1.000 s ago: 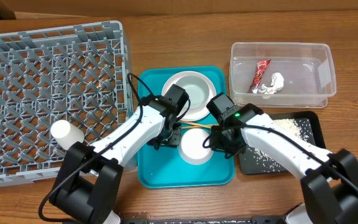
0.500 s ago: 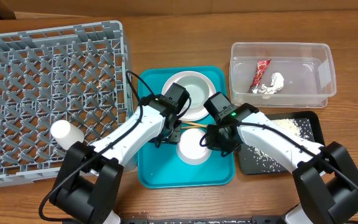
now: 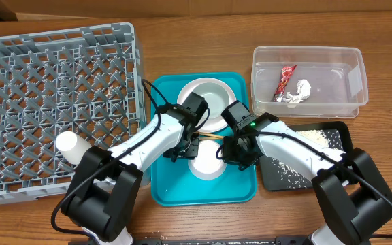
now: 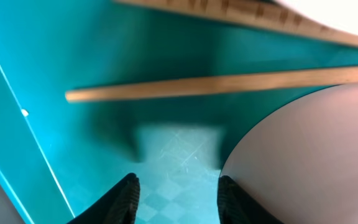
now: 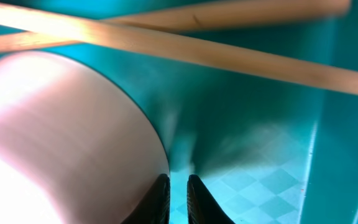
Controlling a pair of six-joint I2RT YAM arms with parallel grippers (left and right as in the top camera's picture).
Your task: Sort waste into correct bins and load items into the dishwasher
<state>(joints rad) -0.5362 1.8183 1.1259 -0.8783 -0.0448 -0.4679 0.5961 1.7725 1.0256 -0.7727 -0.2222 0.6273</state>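
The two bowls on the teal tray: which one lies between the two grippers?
The pink bowl, flanked by the left gripper and right gripper; the grey-green bowl rests on the white plate, behind them.

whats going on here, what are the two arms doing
Both arms are low over the teal tray, on either side of the pink bowl, beside the chopsticks. The left claw is open over bare tray; the right claw is shut at the bowl's rim. The wrapper and tissue lie in the clear tub, rice in the black tray, a cup in the rack.
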